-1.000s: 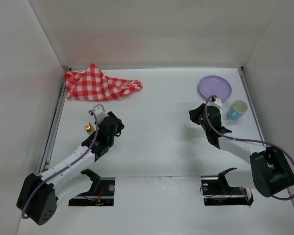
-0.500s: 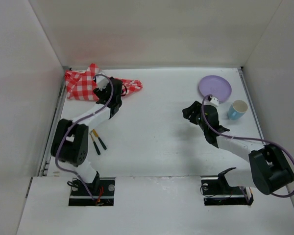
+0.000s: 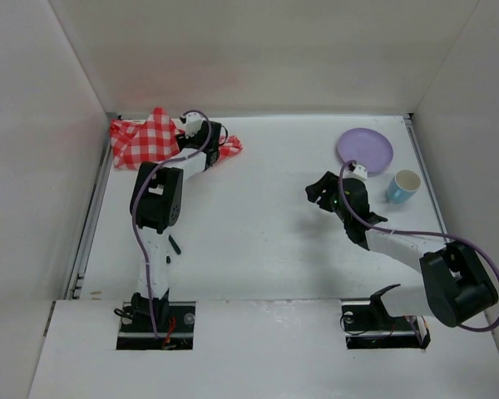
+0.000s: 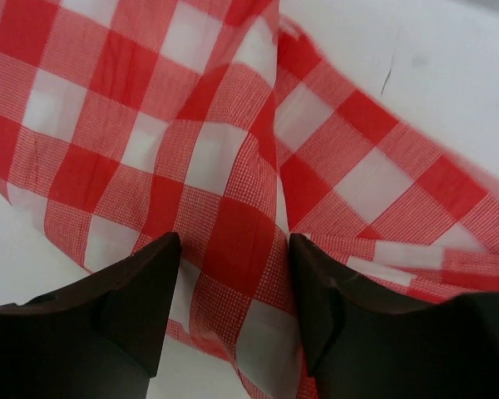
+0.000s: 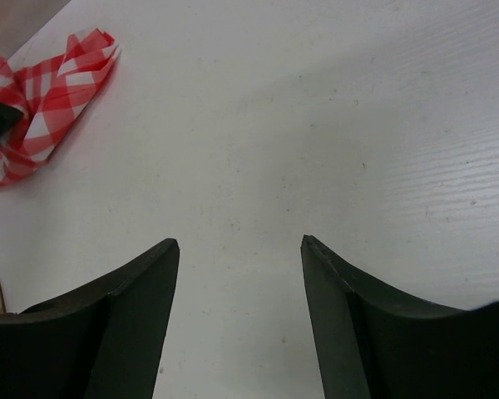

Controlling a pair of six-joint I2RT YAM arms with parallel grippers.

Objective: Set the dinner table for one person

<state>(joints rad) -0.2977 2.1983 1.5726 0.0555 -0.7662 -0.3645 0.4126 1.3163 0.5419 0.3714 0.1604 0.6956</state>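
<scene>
Stretched out since a second ago, the left arm [image 3: 154, 199] now reaches from mid-table to the checked cloth [image 4: 233, 166] in the far-left corner, and the right jaws have gone from nearly closed to wide apart. The left jaws stand about half open astride a fold of cloth, gripping nothing yet. The right jaws hold nothing and hover over bare table [image 3: 266, 224], the big white surface under everything. A plate [image 3: 364, 150] and cup [image 3: 403, 186] wait far right. What look like dark-handled cutlery pieces [image 3: 173, 245] lie beside the left arm. Pinching one fold alone could drag the cloth bunched, or sweep it across that cutlery.
</scene>
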